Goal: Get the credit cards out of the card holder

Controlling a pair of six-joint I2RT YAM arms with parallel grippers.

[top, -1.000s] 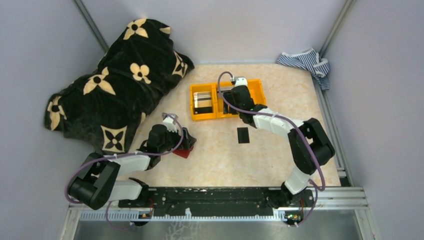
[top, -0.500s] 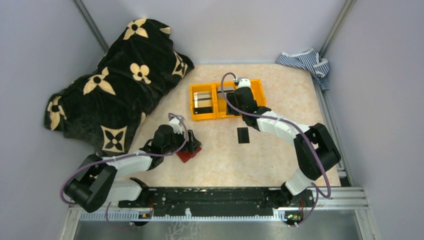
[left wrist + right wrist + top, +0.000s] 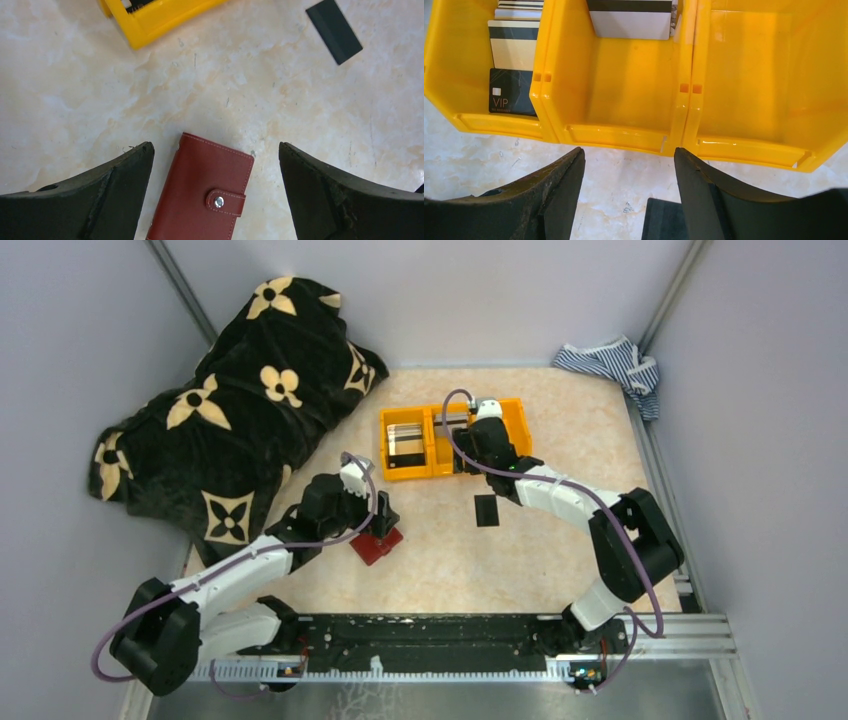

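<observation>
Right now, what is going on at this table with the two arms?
The left tool hangs open over the red card holder, which lies shut on the table, tab fastened. The right tool is open at the front of the yellow bin. Credit cards lie in its left and middle compartments, and one dark card lies loose on the table.

Dark red card holder (image 3: 200,185), yellow-orange bin (image 3: 619,136), black blanket (image 3: 245,415) with cream flowers, blue-striped cloth (image 3: 612,362), beige marbled table (image 3: 260,95)

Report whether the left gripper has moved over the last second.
Yes. The left gripper has moved up and is open over the wallet.
</observation>
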